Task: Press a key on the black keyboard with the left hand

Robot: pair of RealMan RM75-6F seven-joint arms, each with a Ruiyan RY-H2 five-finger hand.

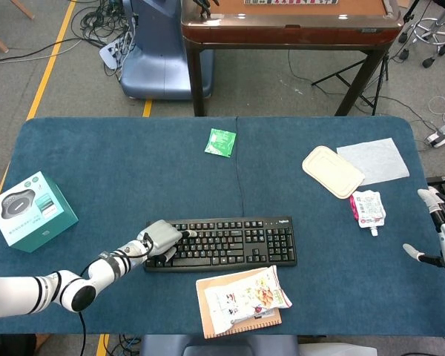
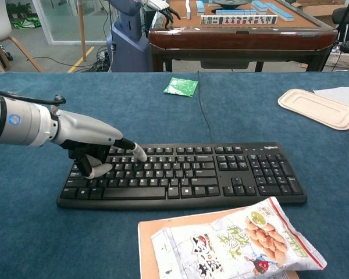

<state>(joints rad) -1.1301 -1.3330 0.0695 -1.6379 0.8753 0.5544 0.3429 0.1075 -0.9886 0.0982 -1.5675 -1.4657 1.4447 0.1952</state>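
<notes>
left hand (image 2: 92, 148) is over the left end of the black keyboard (image 2: 186, 174), with one finger (image 2: 136, 152) stretched out and its tip down on a key in the upper rows; the other fingers are curled in under the palm and hold nothing. from the chest view the tip seems to touch the key, but i cannot say for sure if the key is pushed down. the white arm (image 1: 30, 293) comes in from the lower left of the table (image 1: 133, 163).

the keyboard lies near the front edge of the blue table, about in the middle, with its long side along the edge. just in front of it there is a snack bag (image 2: 235, 244) lying on a brown notebook (image 1: 208, 293), close to the keyboard's right half.

farther back on the table lies a small green packet (image 1: 220, 142). at the left side stands a teal box (image 1: 31, 211), well apart from the keyboard. at the right there is a beige tray (image 1: 332, 170), a white paper (image 1: 374, 159) beside it and a small pouch (image 1: 368, 208) in front of them.

right hand (image 1: 441, 230) is at the right edge of the table, with fingers spread apart and nothing in it.
</notes>
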